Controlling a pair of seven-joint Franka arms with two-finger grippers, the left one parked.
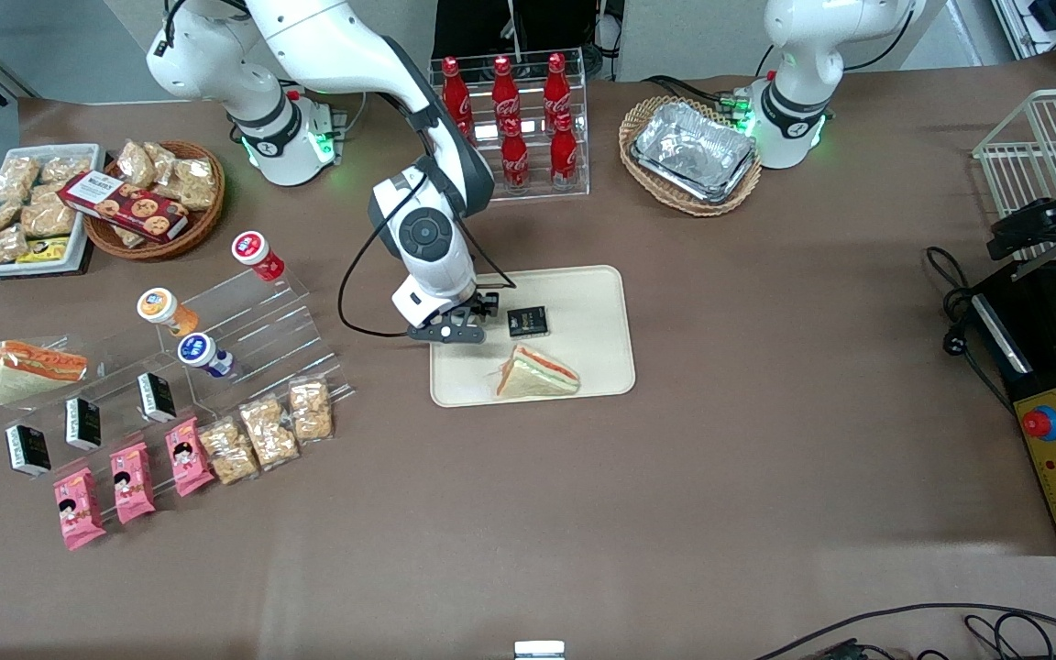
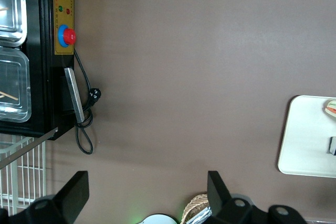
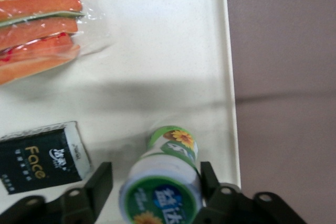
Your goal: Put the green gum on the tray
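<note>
Green gum [image 3: 165, 182] upright over tray [image 3: 157, 51], between gripper [image 3: 156, 179] fingers; gripper opening, releasing it. Near rim, just beside black packet [image 3: 42, 163]: risk of toppling or rolling off on release.

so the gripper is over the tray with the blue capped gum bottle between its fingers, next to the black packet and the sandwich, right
Not quite: the bottle between the fingers of the gripper has a green-rimmed cap, not blue, as the right wrist view shows. The rest holds: it is over the tray, beside the black packet and the sandwich.
</note>
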